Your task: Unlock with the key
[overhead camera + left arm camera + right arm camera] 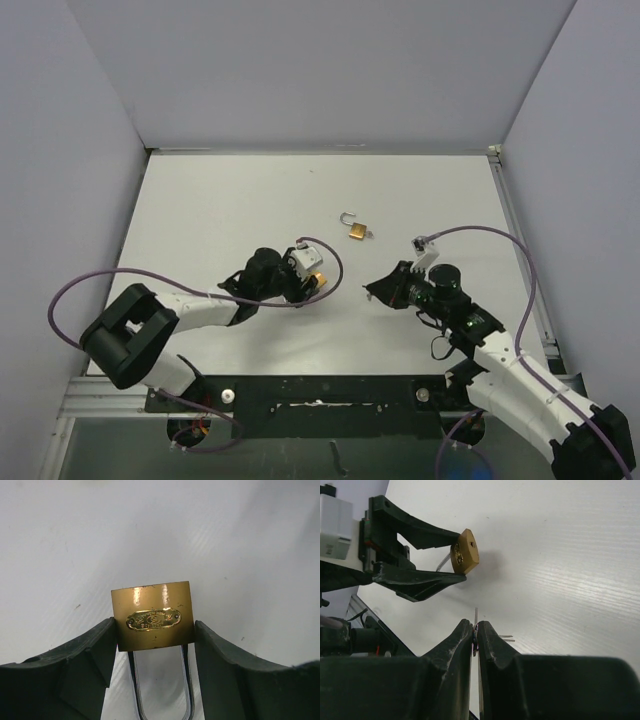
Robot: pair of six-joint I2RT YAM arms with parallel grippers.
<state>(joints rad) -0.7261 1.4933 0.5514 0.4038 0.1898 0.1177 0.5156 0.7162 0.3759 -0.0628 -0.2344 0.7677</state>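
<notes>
A brass padlock (152,615) with a steel shackle (161,690) sits between the fingers of my left gripper (156,629), which is shut on its two sides, shackle pointing back toward the wrist. From above, the padlock (318,279) shows as an orange spot at the left gripper (314,283), mid-table. My right gripper (475,626) is shut on a thin metal key (476,614), whose blade sticks out past the fingertips. The right wrist view has the padlock (465,551) up left of the key, apart from it. The right gripper (376,290) is to the right of the left one.
A second brass padlock (355,231) with its shackle open lies on the white table (220,210) farther back, between the arms. Grey walls (320,70) enclose the table on three sides. Purple cables loop over both arms.
</notes>
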